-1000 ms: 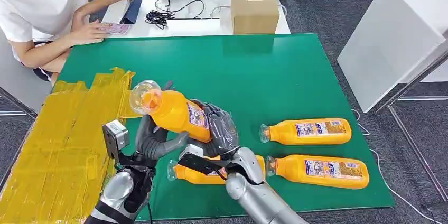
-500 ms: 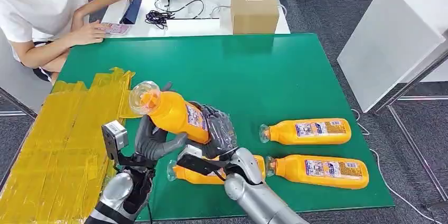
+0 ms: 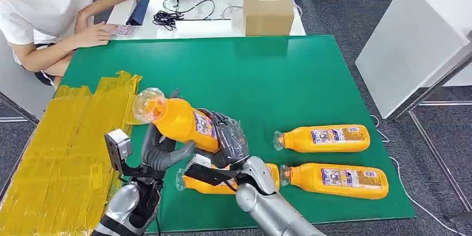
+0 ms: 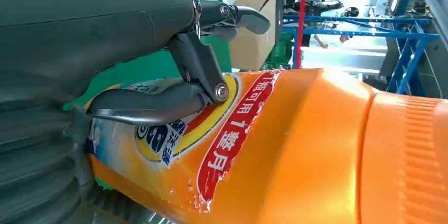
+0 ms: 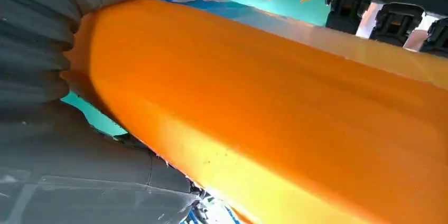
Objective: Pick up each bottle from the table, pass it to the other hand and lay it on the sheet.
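Nearest the camera, two silver arms rise from the lower edge and meet over the front of a green table (image 3: 289, 74). Between them an orange bottle (image 3: 181, 122) is held off the surface, tilted, its clear cap pointing up and toward the yellow sheet (image 3: 61, 158). The left hand (image 3: 161, 150) has grey fingers (image 4: 153, 105) resting open against the bottle's labelled middle, and the right hand (image 3: 228, 136) has dark fingers clamped on its base end, so only the right hand grips it. The bottle's label carries a red band with white Chinese characters reading "1瓶可用1整月", above a blue and yellow logo too partly hidden to read. Just behind the right arm a second bottle (image 3: 209, 183) lies on the green surface, mostly hidden. To the right, two more orange bottles lie on their sides, one (image 3: 323, 138) behind the other (image 3: 334, 180), caps toward the robot's arms; their label print is too small to read. The crumpled yellow sheet covers the table's left side. Beyond the far edge stands a white table with a cardboard box (image 3: 268, 10), black cables (image 3: 172, 16) and a tablet (image 3: 139, 2). A person (image 3: 50, 13) in a white shirt sits at the far left corner. The floor (image 3: 345, 13) is grey carpet.
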Motion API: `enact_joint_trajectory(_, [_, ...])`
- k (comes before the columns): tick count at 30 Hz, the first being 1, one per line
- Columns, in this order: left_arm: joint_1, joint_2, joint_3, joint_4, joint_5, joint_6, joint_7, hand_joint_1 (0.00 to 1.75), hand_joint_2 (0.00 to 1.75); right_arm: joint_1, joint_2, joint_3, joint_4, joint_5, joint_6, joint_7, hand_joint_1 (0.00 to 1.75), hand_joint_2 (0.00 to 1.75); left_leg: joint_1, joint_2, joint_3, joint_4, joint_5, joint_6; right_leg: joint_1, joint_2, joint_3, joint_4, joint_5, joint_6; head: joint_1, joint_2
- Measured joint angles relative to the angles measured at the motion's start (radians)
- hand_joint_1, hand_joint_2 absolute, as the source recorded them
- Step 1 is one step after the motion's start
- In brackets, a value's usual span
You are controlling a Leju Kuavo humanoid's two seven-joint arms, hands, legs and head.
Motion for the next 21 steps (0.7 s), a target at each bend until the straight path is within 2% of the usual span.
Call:
enact_joint_trajectory(3, [0.003,0.000,-0.003,-0.004,-0.005,0.009,0.004,0.00,1.75,0.018,0.000,0.000,-0.006,0.000,-0.073,0.000,1.75,1.75,0.000,0.000,0.000,0.000,0.000,0.000,0.000,0.000,0.000,0.000,0.000,0.000,0.000,0.000])
enact_joint_trajectory(7, [0.007,-0.006,-0.013,-0.022,-0.027,0.043,0.005,0.00,1.75,0.077,-0.015,-0.027,-0.101,-0.005,-0.162,0.004,1.75,1.75,0.000,-0.001,-0.001,0.000,0.000,0.000,0.000,0.000,0.000,0.000,0.000,0.000,0.000,0.000])
enact_joint_trajectory(15, [0.026,-0.006,0.016,-0.067,-0.031,0.087,0.004,0.00,1.75,0.227,-0.068,-0.175,-0.447,-0.025,-0.171,-0.029,1.75,1.75,0.000,-0.002,-0.001,0.000,0.000,0.000,0.000,0.000,0.000,0.000,0.000,0.000,0.000,0.000])
enact_joint_trajectory(21, [0.030,-0.006,0.031,-0.076,-0.032,0.091,0.004,0.00,1.75,0.279,-0.087,-0.227,-0.586,-0.026,-0.173,-0.044,1.73,1.75,0.000,-0.002,0.000,0.000,0.000,0.000,0.000,0.000,0.000,0.000,0.000,0.000,0.000,0.000])
